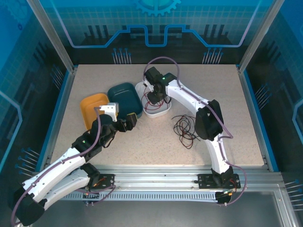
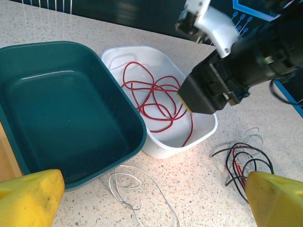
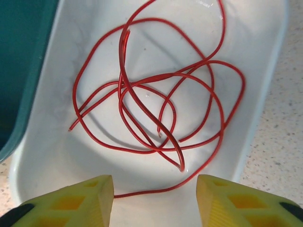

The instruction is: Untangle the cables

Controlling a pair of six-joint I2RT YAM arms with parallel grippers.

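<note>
Closest in, the left gripper [image 2: 151, 208] hangs with its yellow fingers [image 2: 28, 196] spread as wide as they go, one in each bottom corner of the left wrist view, nothing between them. Just past them, bottom centre, a white cable [image 2: 130, 187] lies in loose loops on the speckled table [image 2: 213, 189], right beside the near edge of the teal tray [image 2: 71, 118]. Over at lower right sits a tangle of black and red strands [image 2: 246, 158], a pale one at its far edge.

Further on, the white tray [image 2: 156, 149] stands against the teal one, and the red cable [image 3: 156, 109] lies curled on its floor. Above it hovers the right gripper [image 3: 154, 203], jaws parted, gripping nothing. The orange tray [image 1: 92, 106] sits left of centre in the top view.
</note>
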